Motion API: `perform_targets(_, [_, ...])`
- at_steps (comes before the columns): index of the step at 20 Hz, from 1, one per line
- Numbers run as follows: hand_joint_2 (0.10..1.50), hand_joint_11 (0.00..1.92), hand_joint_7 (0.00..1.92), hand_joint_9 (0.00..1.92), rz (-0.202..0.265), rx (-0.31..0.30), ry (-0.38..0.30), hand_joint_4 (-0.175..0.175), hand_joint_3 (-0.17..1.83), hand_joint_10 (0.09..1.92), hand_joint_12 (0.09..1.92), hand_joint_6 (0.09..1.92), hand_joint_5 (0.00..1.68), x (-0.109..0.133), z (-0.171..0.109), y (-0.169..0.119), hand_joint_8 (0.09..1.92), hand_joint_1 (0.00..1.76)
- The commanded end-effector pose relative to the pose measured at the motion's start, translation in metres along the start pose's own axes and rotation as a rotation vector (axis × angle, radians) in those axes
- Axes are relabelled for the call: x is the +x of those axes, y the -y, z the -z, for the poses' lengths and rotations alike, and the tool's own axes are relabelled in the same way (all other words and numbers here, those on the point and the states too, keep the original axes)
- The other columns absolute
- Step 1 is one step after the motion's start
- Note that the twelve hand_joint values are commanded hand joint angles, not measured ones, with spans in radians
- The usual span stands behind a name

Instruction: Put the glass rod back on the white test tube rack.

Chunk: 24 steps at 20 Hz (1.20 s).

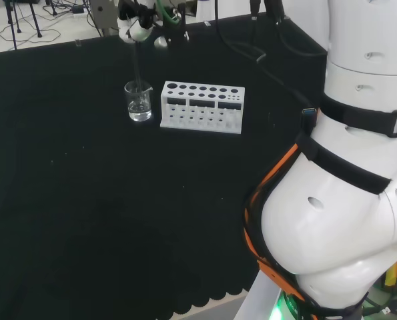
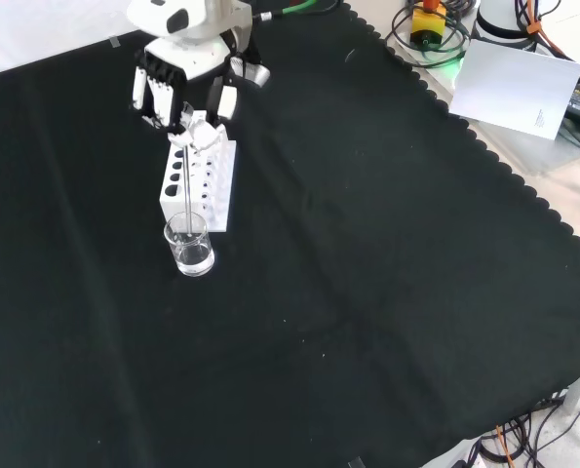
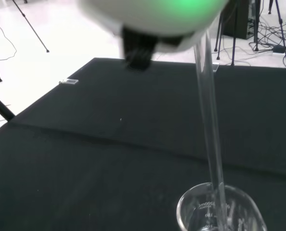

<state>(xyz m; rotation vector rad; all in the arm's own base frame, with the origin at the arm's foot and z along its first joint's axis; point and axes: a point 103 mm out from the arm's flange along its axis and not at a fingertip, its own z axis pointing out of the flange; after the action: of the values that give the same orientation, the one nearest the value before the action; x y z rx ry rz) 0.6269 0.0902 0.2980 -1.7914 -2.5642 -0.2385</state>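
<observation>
Glass rod [image 3: 211, 130] standing near upright, lower end down inside the small clear beaker [image 2: 191, 248], upper end pinched up in the robot hand [image 2: 182, 83]. Fingers [image 2: 153, 96] curled down around the top of the rod in the front view, so closed on it, thumb side tucked in against them. Beaker sitting just beside the short end of the white test tube rack [image 1: 202, 107] on the black-clothed table [image 2: 367, 292], touching or nearly so, hard to say which. A little clear liquid in the bottom of the beaker in the head view. Rack holes open along the top, nothing plainly standing in them. Likely a light thing, that rod, but stiff, smooth and brittle: slick between the fingers, perhaps wet at the tip, and prone to snap or chip if knocked against the beaker rim or the rack's edge. Hold high near the top end looks right, leaving the long lower part free to clear the rim. Lift straight, keep it vertical, then across to the rack, slowly, with no sideways swing.
</observation>
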Motion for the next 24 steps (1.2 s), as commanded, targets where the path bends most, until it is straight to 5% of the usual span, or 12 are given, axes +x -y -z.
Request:
perform_targets(1, [0.78, 1.08, 1.18, 1.67, -0.05, -0.026, 0.003, -0.175, 0.53, 0.83, 0.89, 0.54, 1.15, -0.009, 0.035, 0.02, 1.1, 1.3])
perform_targets(24, [0.8, 1.08, 1.16, 1.66, -0.154, -0.07, 0.042, -0.175, 0.5, 0.83, 0.89, 0.51, 1.15, -0.044, 0.074, 0.061, 1.11, 1.3])
